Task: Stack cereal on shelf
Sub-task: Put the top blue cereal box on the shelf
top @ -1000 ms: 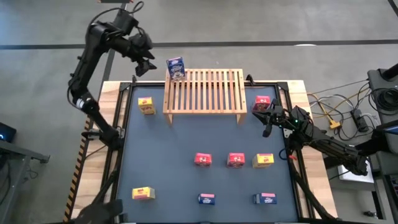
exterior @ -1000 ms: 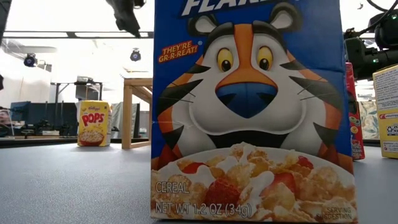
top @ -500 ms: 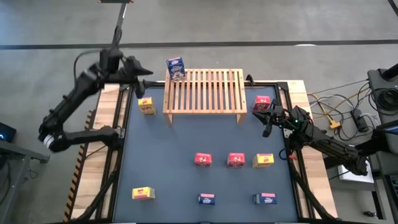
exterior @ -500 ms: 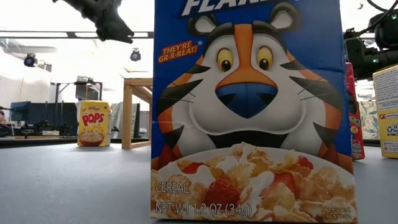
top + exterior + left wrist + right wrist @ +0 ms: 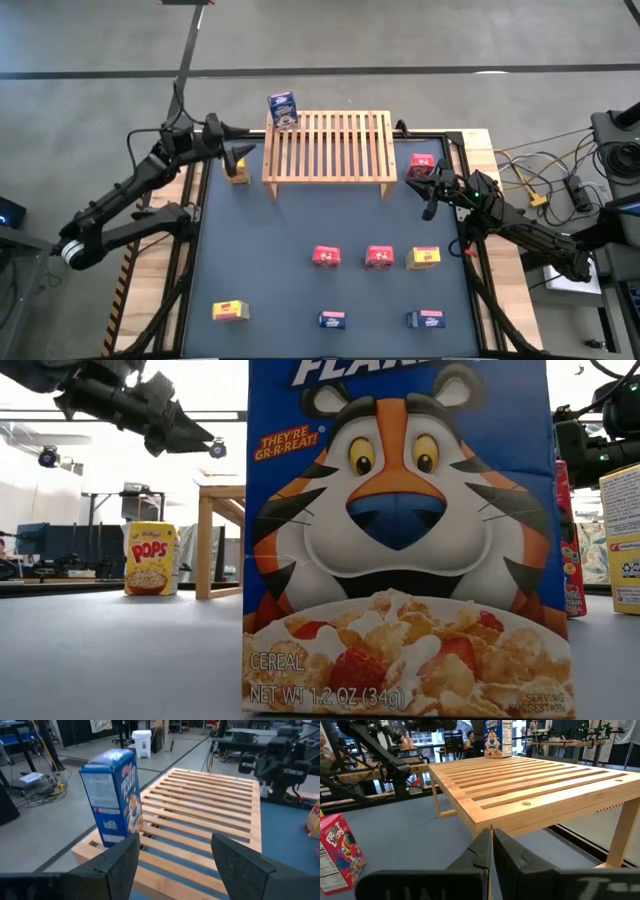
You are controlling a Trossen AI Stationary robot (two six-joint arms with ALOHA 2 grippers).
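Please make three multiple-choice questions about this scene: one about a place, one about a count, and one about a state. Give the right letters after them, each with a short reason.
1. Where does the blue box on the shelf stand?
A. at its far left corner
B. at its middle
C. under it

2. How many cereal boxes stand on the shelf?
A. none
B. one
C. three

3. How are the fingers of the right gripper?
A. wide open
B. shut on a box
C. shut, holding nothing

Answers:
1 A: the high view shows it on the slats' far left corner.
2 B: only the blue box is there.
3 C: the right wrist view shows the fingers pressed together, nothing between them.
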